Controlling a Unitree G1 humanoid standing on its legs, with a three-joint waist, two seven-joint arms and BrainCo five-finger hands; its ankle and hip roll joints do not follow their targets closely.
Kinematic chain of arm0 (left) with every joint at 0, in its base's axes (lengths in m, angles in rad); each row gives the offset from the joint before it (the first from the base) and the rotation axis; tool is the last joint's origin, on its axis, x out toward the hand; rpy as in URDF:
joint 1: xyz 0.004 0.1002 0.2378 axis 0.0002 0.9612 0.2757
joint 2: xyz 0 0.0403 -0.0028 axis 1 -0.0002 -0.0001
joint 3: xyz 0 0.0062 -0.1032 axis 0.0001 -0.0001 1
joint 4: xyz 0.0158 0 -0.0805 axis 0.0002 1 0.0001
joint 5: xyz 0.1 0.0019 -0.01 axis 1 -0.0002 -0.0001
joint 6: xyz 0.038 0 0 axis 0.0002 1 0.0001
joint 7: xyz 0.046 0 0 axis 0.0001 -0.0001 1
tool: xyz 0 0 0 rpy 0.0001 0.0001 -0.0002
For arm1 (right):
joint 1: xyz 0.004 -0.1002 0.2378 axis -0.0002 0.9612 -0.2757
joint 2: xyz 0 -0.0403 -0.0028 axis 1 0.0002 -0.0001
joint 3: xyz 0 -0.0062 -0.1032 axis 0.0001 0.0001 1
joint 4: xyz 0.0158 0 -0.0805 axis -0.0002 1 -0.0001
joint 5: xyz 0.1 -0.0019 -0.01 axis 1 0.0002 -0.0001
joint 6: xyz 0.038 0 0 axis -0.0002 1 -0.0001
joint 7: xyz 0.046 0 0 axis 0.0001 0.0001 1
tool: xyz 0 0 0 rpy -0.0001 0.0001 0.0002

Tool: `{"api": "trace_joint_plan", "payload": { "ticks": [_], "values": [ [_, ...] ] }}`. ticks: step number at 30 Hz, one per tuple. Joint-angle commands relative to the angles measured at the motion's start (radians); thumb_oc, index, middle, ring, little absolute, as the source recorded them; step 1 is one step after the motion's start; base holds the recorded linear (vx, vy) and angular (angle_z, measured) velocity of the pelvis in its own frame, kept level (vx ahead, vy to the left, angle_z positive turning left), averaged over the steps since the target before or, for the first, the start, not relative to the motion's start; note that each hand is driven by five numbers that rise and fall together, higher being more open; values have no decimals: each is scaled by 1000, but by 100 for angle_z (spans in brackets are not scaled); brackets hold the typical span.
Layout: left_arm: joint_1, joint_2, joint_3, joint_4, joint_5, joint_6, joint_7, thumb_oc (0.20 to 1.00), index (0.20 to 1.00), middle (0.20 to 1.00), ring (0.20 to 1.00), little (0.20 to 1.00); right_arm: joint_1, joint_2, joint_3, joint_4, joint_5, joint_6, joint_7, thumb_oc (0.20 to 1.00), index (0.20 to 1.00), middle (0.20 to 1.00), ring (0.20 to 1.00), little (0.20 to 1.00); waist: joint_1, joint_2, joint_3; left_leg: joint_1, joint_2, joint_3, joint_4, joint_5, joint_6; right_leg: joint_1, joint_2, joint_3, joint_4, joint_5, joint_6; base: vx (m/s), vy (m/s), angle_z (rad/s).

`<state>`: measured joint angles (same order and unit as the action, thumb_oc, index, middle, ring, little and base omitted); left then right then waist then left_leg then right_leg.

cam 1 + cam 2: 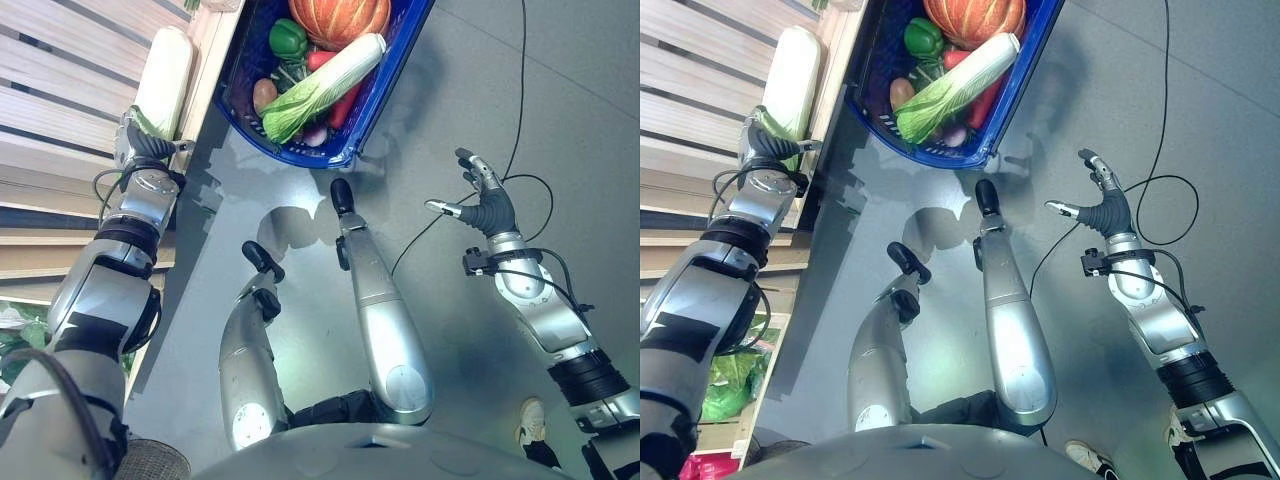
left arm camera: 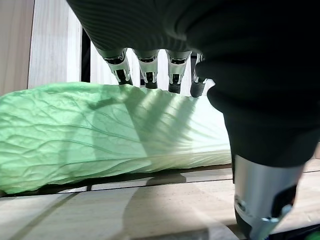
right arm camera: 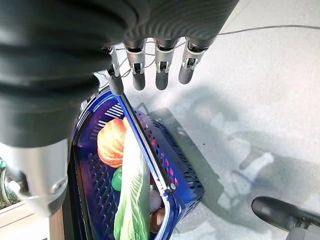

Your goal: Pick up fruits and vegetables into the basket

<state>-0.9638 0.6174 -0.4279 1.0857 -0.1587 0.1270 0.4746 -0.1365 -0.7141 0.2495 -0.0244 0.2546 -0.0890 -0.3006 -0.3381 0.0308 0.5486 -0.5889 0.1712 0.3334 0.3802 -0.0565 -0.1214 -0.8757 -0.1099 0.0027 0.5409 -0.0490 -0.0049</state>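
Fingers (image 2: 146, 67) of the left hand (image 1: 143, 147) are spread open over the top of a napa cabbage (image 1: 163, 78), with the thumb on its near side, but the cabbage is not gripped. No readable writing is seen on any item.

The cabbage is long, pale white at one end and light green with veined, crinkled leaves at the other; it lies on a slatted wooden shelf (image 1: 60, 90), just beside the blue basket (image 1: 392, 75).

The basket stands on the grey floor (image 1: 560, 90) against the shelf edge. In it are seen a second napa cabbage (image 1: 325, 85) laid slantwise on top, an orange pumpkin (image 1: 340, 18), a green pepper (image 1: 287, 38) and red pieces partly hidden under the cabbage.

The right hand (image 1: 483, 199) is held over the floor, well apart from the basket, fingers spread wide and holding nothing.
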Motion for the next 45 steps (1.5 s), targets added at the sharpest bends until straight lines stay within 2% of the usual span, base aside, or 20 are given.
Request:
{"api": "trace_joint_plan", "payload": {
  "ticks": [1, 5, 20, 29, 37, 45],
  "values": [
    [10, 31, 29, 75, -23, 5, 36, 1000, 1000, 1000, 1000, 1000, -1, 15, 5, 13, 28, -52, -22, 1000, 1000, 1000, 1000, 1000, -35, -25, -29, -111, 2, -13, 127, -91, 26, -26, 27, 15, 21, -66, 57, 0, 0, 0],
    [-6, 37, 28, 89, -45, 21, 44, 1000, 1000, 1000, 1000, 1000, -6, 16, 10, 22, 33, -58, -26, 1000, 1000, 1000, 1000, 1000, -35, -27, -29, -125, 3, -15, 131, -92, 26, -41, 29, 16, 20, -60, 56, 0, 0, 0],
    [-71, 51, 56, 109, -126, 36, 201, 1000, 1000, 1000, 1000, 1000, -56, 23, 37, 60, 55, -59, -37, 1000, 1000, 1000, 1000, 1000, -30, -36, -29, -185, 4, -34, 137, -91, 21, -98, 35, 17, 14, -43, 52, -2, -7, 1],
    [-105, 53, 62, 76, -142, 17, 281, 1000, 1000, 1000, 1000, 1000, -81, 31, 57, 83, 76, -69, -48, 1000, 1000, 1000, 1000, 1000, -19, -47, -29, -210, -1, -51, 141, -92, 22, -109, 40, 12, 5, -36, 51, -5, -22, -4],
    [-70, 27, 68, -3, -99, -60, 269, 1000, 1000, 1000, 1000, 1000, -79, 44, 50, 74, 64, -71, -40, 1000, 1000, 1000, 1000, 1000, -8, -53, -29, -202, -7, -57, 142, -99, 29, -92, 42, 6, 0, -36, 54, -10, 1, 4],
    [13, 26, 82, -135, 3, -142, 234, 1000, 1000, 1000, 1000, 1000, -28, 53, 16, 41, 1, -85, -30, 1000, 1000, 1000, 1000, 1000, 12, -44, -29, -136, -13, -56, 111, -88, 30, -25, 22, -14, -5, -46, 65, -24, 49, 1]
  ]
}}
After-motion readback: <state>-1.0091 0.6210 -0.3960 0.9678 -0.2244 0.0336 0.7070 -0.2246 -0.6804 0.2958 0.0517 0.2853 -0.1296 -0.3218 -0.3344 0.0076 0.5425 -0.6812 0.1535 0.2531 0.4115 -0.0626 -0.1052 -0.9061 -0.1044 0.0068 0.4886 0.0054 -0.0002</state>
